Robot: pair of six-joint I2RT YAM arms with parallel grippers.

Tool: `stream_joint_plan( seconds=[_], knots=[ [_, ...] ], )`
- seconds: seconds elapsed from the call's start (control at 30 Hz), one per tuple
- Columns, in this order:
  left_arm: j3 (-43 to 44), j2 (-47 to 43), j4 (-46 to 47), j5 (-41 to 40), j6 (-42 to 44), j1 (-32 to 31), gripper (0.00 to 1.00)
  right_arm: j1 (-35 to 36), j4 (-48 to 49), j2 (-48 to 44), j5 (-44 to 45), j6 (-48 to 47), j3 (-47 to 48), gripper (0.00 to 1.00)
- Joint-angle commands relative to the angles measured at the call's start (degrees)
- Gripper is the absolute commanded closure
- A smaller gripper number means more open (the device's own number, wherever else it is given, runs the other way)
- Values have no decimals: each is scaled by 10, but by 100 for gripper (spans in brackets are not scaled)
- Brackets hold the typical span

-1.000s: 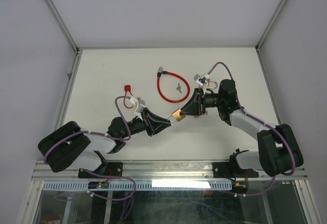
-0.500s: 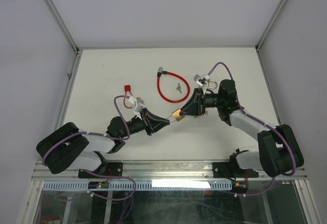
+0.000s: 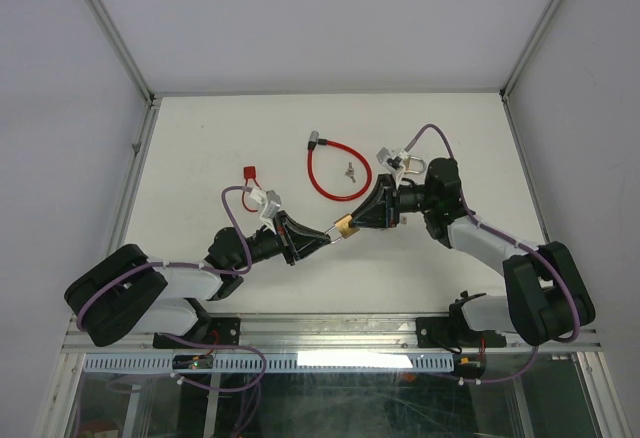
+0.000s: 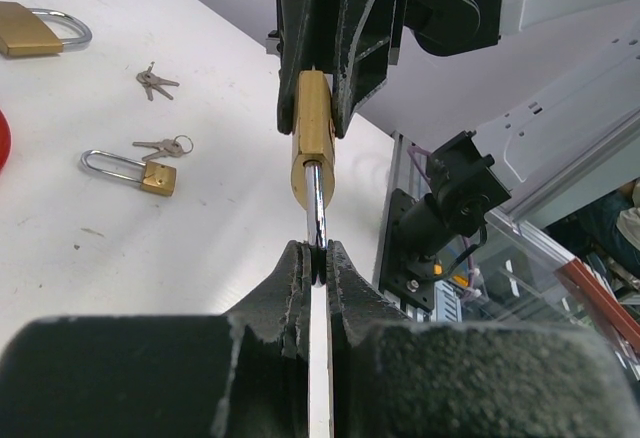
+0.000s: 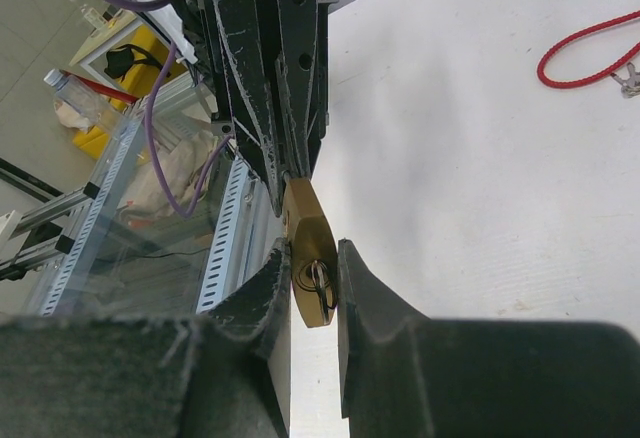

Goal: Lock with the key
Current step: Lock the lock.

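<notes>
Overhead, the two arms stood tip to tip above the middle of the white table [image 3: 200, 148]. The left gripper [image 3: 326, 233] and right gripper [image 3: 360, 220] shared a brass padlock [image 3: 346, 226] between them. Farther back lay a red cable lock [image 3: 310, 171] in a loop with small keys [image 3: 349, 169] inside it. A red tag [image 3: 250, 173] lay off to the left.

From the left wrist, the left fingers [image 4: 295, 278] were pinched tight on the padlock's steel shackle [image 4: 315, 203], with almost no gap between them. The brass body stood straight beyond the shackle, clamped higher up by the right gripper's black fingers. On the table to the left sat a small padlock with a key ring [image 4: 130, 170]. A larger padlock [image 4: 40, 33] lay near the top-left corner of that view.

From the right wrist, the right fingers [image 5: 270, 298] were narrowly set and pressed on both flat sides of the brass body, holding it. Its keyhole end faced the camera. A small dark ring [image 5: 318, 283] showed at the keyhole, but whether a key sat in it could not be told. The left gripper's black fingers ran in from above to the padlock's far end. The red tag's cord curved across the upper right corner of the view.
</notes>
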Motion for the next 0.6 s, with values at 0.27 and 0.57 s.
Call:
stream_joint_plan(
  seconds=[0.27, 0.57],
  knots=[
    [27, -28, 98, -18, 8, 0, 100, 62, -25, 29, 3, -43, 0, 100],
    [44, -2, 112, -43, 17, 1, 100, 108, -60, 59, 23, -68, 6, 100]
  ],
)
